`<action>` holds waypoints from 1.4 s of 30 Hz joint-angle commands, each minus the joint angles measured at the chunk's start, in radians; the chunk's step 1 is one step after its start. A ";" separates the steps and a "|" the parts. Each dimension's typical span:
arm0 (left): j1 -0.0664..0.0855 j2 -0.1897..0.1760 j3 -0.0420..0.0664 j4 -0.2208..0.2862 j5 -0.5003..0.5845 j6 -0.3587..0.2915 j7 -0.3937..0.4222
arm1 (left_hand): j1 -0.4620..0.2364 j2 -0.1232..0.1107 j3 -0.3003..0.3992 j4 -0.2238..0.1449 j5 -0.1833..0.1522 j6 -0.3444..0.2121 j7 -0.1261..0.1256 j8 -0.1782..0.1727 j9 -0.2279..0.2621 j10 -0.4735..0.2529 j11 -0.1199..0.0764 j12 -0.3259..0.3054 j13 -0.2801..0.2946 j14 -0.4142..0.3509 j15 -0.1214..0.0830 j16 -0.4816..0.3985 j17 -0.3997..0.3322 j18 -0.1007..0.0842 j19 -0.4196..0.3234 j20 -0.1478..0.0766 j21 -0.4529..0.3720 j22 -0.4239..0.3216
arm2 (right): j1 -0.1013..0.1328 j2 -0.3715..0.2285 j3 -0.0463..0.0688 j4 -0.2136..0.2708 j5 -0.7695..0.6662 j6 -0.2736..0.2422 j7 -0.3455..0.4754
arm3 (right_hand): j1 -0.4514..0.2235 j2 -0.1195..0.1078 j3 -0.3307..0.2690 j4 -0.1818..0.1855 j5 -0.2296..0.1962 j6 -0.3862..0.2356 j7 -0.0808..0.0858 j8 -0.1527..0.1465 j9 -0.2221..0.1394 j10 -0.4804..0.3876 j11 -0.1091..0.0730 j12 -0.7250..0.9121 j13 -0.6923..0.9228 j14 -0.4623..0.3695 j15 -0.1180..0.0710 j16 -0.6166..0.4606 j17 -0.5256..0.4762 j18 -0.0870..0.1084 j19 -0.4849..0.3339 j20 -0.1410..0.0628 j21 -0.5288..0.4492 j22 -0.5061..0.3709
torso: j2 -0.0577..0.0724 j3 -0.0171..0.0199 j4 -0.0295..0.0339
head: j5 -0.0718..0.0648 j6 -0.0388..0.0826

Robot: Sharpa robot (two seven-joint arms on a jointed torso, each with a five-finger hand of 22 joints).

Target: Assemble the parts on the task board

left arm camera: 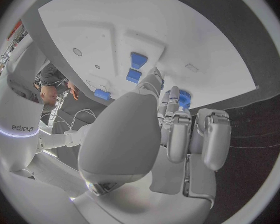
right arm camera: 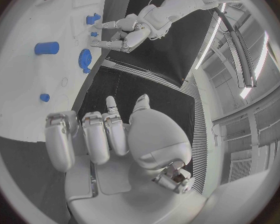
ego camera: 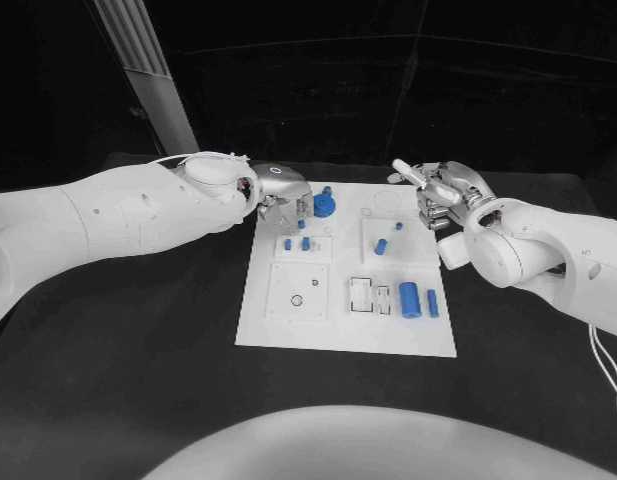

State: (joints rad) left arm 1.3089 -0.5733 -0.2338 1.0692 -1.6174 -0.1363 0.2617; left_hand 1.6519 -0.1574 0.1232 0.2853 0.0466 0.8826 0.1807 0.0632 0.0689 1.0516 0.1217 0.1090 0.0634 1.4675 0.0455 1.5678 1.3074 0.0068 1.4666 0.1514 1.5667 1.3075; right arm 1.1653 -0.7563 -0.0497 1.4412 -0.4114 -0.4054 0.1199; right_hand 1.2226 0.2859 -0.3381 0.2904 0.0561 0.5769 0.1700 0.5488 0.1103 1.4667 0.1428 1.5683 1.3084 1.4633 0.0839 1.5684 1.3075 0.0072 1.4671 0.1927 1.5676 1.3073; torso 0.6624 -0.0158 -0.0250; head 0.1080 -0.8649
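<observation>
Task board (ego camera: 297, 335), a white plate, lies in the middle of the black bench (ego camera: 135, 380), its long axis running away from the robot.

Near end: two blue cylinders (ego camera: 409, 296) lie side by side at the right of the board, long axes along the board's length, beside a small white block (ego camera: 362, 296) with slots. A square plate with a small ring (ego camera: 297, 300) sits to their left. Neither robot hand is close to these.

Middle: short blue pegs (ego camera: 380, 245) stand or lie on the raised squares; which of them are seated cannot be told.

Far end: a round blue knob-like part (ego camera: 323, 206) stands a little left of the board's centre line. The left robot hand (ego camera: 282, 190) is just beside it, on its left, at the board's far left corner. In the left wrist view its fingers (left arm camera: 177, 129) are curled downward toward a blue piece (left arm camera: 184, 97) below them; whether they touch or hold it cannot be told.

The right robot hand (ego camera: 445, 192) hovers off the board's far right corner, fingers apart, holding nothing; the right wrist view shows its fingers (right arm camera: 96, 134) loosely extended over the bench edge of the board.

Judgement: the left robot hand is the nearer to the knob part, and the coming move likely turns on that short gap, with the part lying to the hand's right.
</observation>
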 commanded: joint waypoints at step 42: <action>-0.006 -0.124 0.000 0.195 1.441 -0.231 0.599 | -0.455 0.031 -0.224 0.014 0.193 -0.254 0.087 0.181 0.003 -0.354 0.105 0.184 0.009 -1.051 0.172 -0.954 -0.878 0.109 -1.056 0.132 -1.316 -0.393 | 0.041 -0.052 0.001 -0.060 -0.870 -0.070 -0.062 | 0.372 -0.112 0.052 -0.014 -0.008 0.202 0.011 -0.154 -0.048 -0.573 -0.022 -1.162 -1.074 0.108 -0.038 0.002 0.263 0.012 0.065 -0.041 -0.065 0.229 | 0.001 -0.0004 -0.0002 | -0.113 0.062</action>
State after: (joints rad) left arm 1.3025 -0.6973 -0.2341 1.2588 -0.3499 -0.4082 0.6616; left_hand 1.2060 -0.1247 -0.0975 0.2991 0.2443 0.6373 0.1814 0.2389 0.0717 0.7112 0.2245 0.2880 0.0708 0.4333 0.2128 0.6191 0.4399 0.1236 0.4255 0.2796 0.2691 0.9276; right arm 1.2060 -0.8120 -0.0488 1.3856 -1.0921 -0.4702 0.0985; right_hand 1.5962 0.1861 -0.2861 0.2824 0.0520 0.7845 0.1845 0.4055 0.0633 0.8882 0.1250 0.4157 0.2445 1.4669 0.0477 1.5684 1.3074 0.0234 1.4654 0.1585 1.4997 1.3073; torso 0.6623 -0.0170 -0.0262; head -0.0021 -0.8053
